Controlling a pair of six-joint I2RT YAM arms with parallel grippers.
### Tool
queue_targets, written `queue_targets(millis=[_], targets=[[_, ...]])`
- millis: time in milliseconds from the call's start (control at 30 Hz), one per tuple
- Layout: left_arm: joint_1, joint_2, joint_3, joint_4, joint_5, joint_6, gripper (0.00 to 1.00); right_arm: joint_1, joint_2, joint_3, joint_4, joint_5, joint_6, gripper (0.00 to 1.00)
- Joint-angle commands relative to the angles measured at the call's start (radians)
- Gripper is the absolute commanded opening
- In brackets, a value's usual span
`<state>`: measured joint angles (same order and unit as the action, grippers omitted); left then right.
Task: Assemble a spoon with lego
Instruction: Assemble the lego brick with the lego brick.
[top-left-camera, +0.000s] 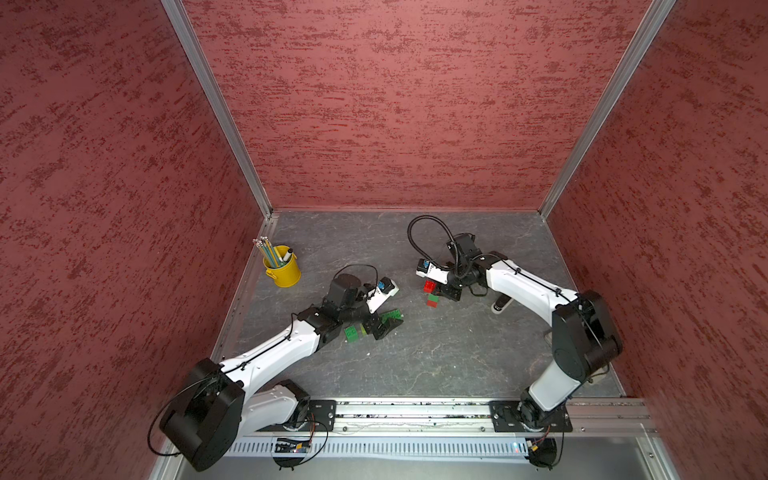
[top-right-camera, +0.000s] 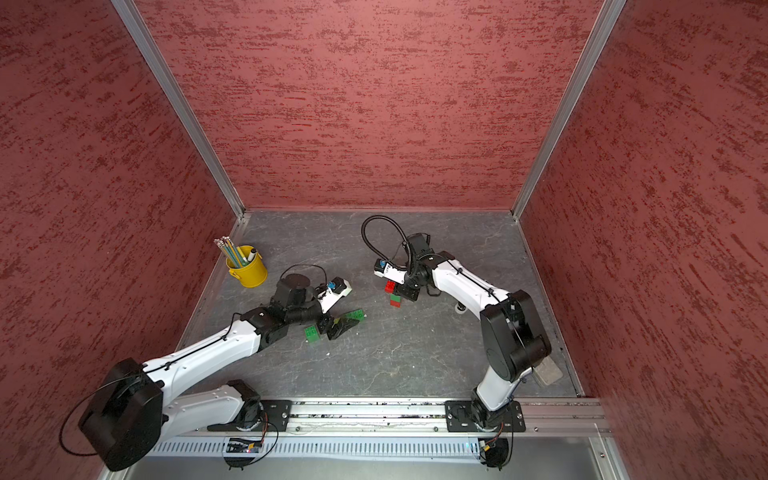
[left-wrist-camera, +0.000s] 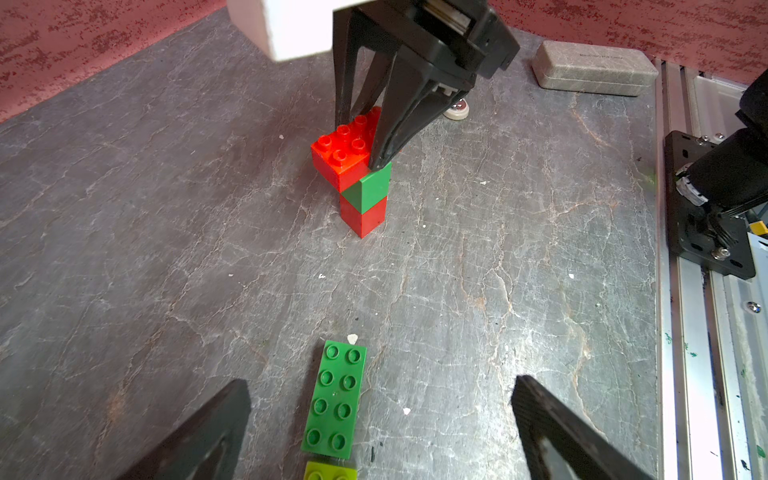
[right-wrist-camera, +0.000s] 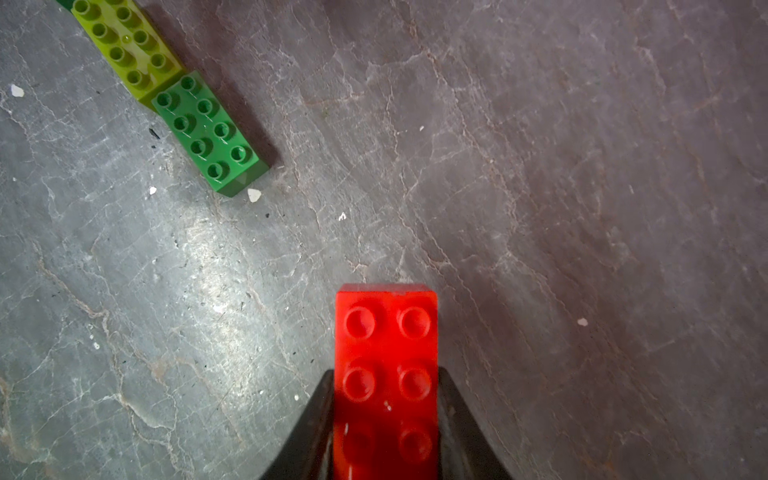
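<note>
Right gripper — red brick lengthwise between jaws

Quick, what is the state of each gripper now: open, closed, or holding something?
Left gripper: open, holding nothing.
Right gripper: closed on the red brick.

No text, number or brand can be read in any view. The grey case near the right front corner of the worktop carries one short line of dark lettering on its lid, too small and blurred to make out.
</note>
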<state>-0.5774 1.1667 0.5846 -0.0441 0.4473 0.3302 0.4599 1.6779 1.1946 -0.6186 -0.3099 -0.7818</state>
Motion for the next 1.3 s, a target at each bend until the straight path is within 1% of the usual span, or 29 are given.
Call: queue_targets(millis=[0,133,333,500,767,1267], targets=[[-0.002,-0.004,0.009,0.008,0.008,0.004,1.00,-0.002,-0.013,-0.020,0.010,-0.006,0.016,0.21],[-0.002,-0.001,0.010,0.013,0.008,0.004,1.00,-0.003,-0.029,0.012,0.010,-0.069,0.029,0.22],[-0.002,-0.004,0.009,0.013,0.012,0.001,1.00,-0.003,-0.038,0.015,0.004,-0.046,0.026,0.22],[-0.002,-0.005,0.006,0.015,0.013,0.001,1.00,-0.006,-0.054,0.004,0.001,-0.003,0.019,0.21],[-0.002,0.001,0.009,0.018,0.018,-0.002,1.00,-0.008,-0.060,-0.015,-0.017,-0.001,0.016,0.22],[-0.002,0.005,0.005,0.019,0.019,-0.002,1.00,-0.007,-0.024,-0.019,-0.012,-0.002,0.015,0.22]])
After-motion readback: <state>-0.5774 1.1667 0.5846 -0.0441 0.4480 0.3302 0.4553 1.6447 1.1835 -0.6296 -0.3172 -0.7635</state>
